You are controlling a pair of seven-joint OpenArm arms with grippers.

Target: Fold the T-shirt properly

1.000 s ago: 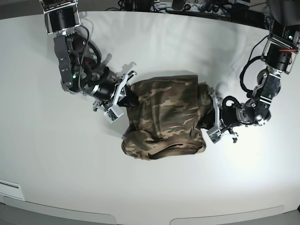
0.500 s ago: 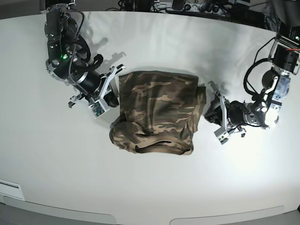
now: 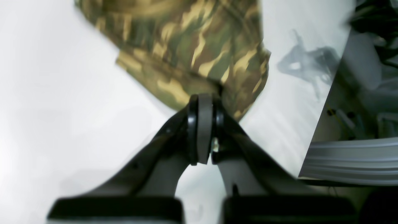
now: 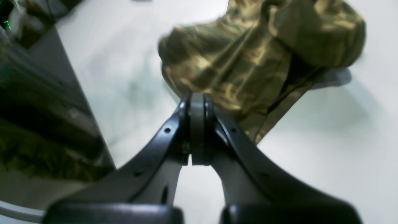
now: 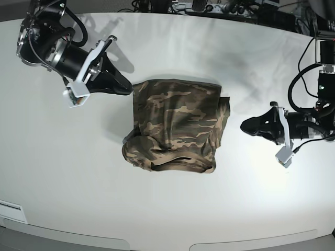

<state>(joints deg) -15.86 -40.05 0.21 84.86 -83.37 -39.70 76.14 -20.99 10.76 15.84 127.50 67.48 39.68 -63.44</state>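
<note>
Both sets of jaws are pressed shut with nothing in them. Right gripper (image 5: 127, 90) sits just off the shirt's upper corner, left gripper (image 5: 245, 125) hangs a bit apart from the opposite edge. T-shirt (image 5: 175, 125) lies folded into a rough rectangle mid-table (image 5: 167, 209), camo side up, with the lower end kinda bunched and lumpy.
</note>
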